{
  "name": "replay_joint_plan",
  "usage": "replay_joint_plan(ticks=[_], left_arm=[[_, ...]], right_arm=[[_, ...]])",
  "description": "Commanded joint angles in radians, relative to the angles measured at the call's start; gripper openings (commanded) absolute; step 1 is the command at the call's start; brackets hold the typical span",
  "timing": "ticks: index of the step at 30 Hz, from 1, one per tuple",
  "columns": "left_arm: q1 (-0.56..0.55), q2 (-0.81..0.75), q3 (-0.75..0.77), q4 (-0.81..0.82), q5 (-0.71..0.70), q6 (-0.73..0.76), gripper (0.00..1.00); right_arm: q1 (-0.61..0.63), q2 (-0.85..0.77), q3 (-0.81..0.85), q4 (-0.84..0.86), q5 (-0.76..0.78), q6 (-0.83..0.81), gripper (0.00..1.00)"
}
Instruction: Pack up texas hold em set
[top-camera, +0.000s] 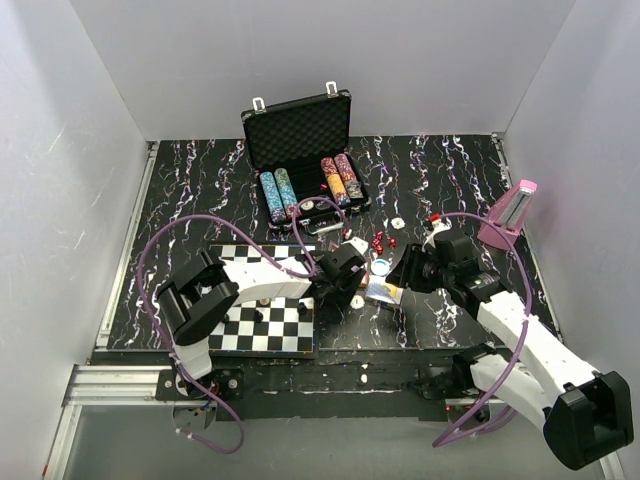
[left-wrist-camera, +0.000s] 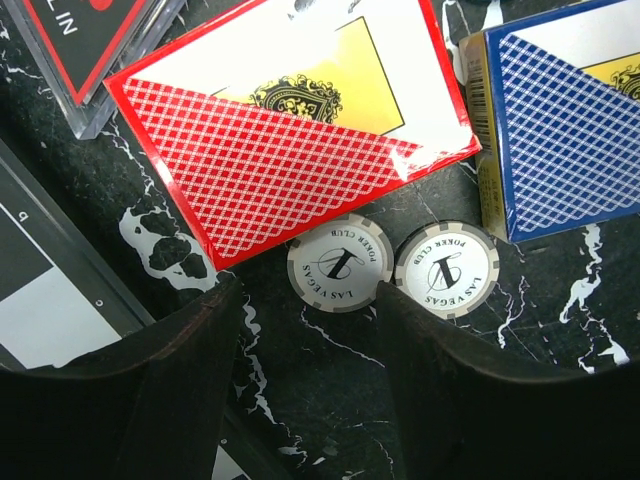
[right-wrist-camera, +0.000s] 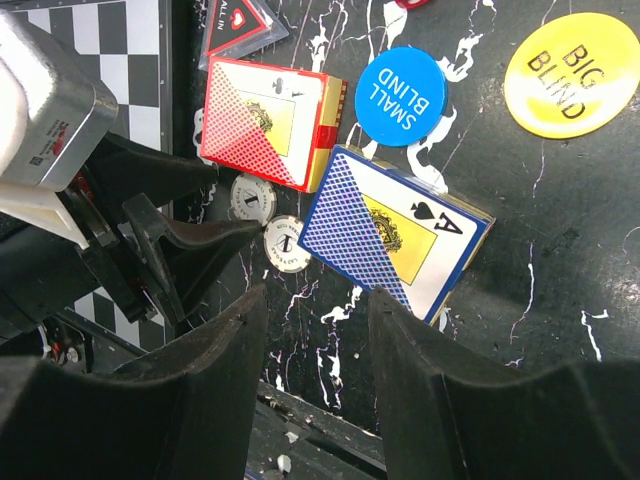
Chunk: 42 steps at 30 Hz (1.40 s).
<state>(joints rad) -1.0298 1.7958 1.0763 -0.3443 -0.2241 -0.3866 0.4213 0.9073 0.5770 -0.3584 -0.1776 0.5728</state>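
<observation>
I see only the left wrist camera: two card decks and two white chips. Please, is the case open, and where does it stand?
Observer: Yes. The briefcase stands open at the far side of the table, with its lid upright and chip rows inside.
Operator: Thank you. Do other loose pieces of the set lie near the decks?
Observer: Yes. A blue small blind button lies close beside the blue deck, and a yellow big blind button lies further off on the same side.
</observation>
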Motion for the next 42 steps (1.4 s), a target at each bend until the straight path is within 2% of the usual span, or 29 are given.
replay_joint_plan(ticks=[1, 8, 21, 31, 42], left_arm=[[0.0, 0.016, 0.037, -0.044, -0.053, 0.011, 0.54], [0.0, 0.02, 0.025, 0.01, 0.052, 0.034, 0.55], [-0.001, 0.1, 0.08, 0.011, 0.095, 0.009, 0.48], [-0.003, 0.106, 0.05, -0.031, 0.055, -0.006, 0.42], [-0.004, 0.071, 0.03, -0.067, 0.039, -0.017, 0.45]], right_arm=[[0.004, -0.028, -0.005, 0.007, 0.016, -0.001, 0.52], [0.004, -0.033, -0.016, 0.007, 0.033, 0.005, 0.52], [0.002, -0.042, -0.016, -0.022, 0.058, -0.005, 0.52], [0.002, -0.042, -0.019, -0.028, 0.072, -0.008, 0.52], [0.002, -0.028, -0.011, -0.03, 0.069, -0.001, 0.52]])
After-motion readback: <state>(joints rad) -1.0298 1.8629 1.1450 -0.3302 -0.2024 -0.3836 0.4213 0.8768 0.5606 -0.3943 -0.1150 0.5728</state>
